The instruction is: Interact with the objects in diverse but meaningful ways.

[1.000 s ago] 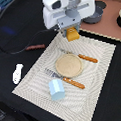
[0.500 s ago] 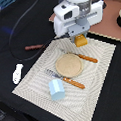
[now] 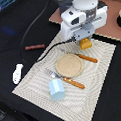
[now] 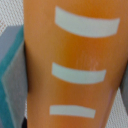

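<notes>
Orange-yellow block (image 3: 85, 44) under the white gripper (image 3: 84, 37), at the far edge of the striped placemat (image 3: 103, 78); fingertips hidden behind the block and the gripper housing, so opening width not readable, though the block seems pinched between them and lifted just off the mat. In the wrist view, block (image 4: 75, 65) filling nearly the whole picture, long axis running along the camera's line from the wrist outward, three pale ridges across it.

Counted on the scene:
- one light blue faceted cup (image 3: 57, 89), lying on its side, near edge of the placemat
- one round tan plate (image 3: 69, 65), mid-mat
- two orange-handled utensils: one (image 3: 86, 58) beyond the plate, one (image 3: 66, 79) between plate and cup, both lying slantwise toward the exterior view's right
- one thin dark-brown stick (image 3: 35, 46) on the black table (image 3: 17, 25), off the mat, long axis nearly level, to the exterior view's left
- one small white bone-shaped piece (image 3: 17, 73), also off the mat, long axis roughly upright in the picture, nearer than the stick
</notes>
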Tool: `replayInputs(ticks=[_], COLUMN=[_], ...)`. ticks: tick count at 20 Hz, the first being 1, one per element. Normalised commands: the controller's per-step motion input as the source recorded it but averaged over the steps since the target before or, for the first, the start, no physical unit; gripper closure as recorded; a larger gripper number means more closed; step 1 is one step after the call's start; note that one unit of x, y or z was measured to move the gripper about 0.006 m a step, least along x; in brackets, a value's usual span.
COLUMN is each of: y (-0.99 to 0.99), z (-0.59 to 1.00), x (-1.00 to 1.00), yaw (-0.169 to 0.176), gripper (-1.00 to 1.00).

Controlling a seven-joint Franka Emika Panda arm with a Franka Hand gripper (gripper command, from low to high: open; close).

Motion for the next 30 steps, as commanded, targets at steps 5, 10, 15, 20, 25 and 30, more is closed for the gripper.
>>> replayInputs(ticks=[5, 10, 15, 20, 25, 30], y=[0.26, 0.24, 0.25, 0.26, 0.11, -0.09], z=[-0.12, -0.07, 0.36, 0.71, 0.58, 0.42], x=[0.38, 0.35, 0.28, 0.04, -0.13, -0.45], yaw=[-0.01, -0.008, 0.0, 0.0, 0.018, 0.011], gripper=[1.0, 1.0, -1.0, -1.0, -1.0, -1.0])
